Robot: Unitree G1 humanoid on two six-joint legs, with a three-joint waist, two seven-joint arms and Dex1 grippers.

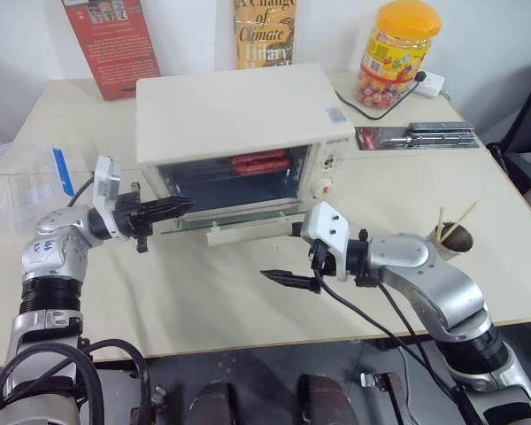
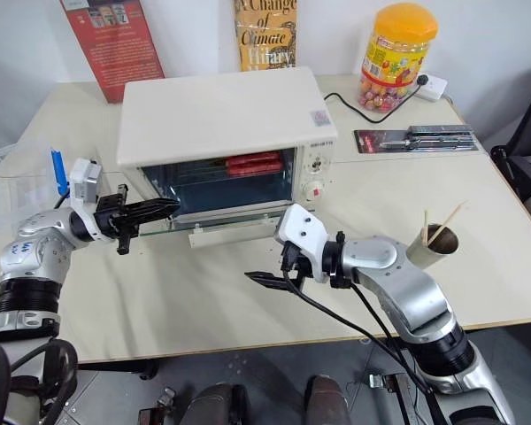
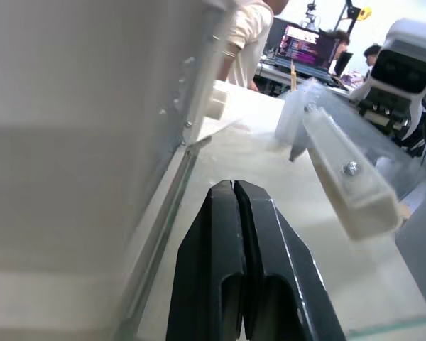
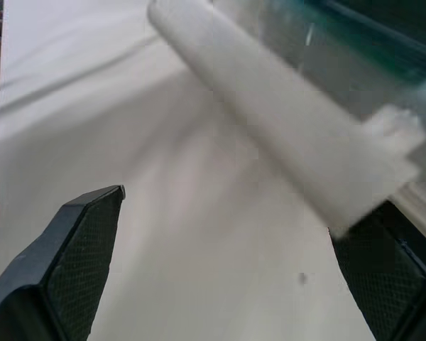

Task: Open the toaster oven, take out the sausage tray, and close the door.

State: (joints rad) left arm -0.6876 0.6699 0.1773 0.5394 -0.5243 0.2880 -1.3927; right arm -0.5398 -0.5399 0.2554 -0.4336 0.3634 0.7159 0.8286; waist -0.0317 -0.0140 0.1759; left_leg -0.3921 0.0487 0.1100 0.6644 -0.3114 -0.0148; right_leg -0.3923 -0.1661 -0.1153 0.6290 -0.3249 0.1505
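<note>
From the head camera, the toaster oven sits in the middle of the tabletop, and its door hangs open. The sausage tray is inside, at about 1 o'clock from the door handle. The tray looks thin, stiff and slippery, so its front rim seems the best place to hold. In the left wrist camera, the left pincer is pressed shut, holding nothing, right over the glass. In the right wrist camera, the right pincer gapes wide and empty, just below the handle.
</note>
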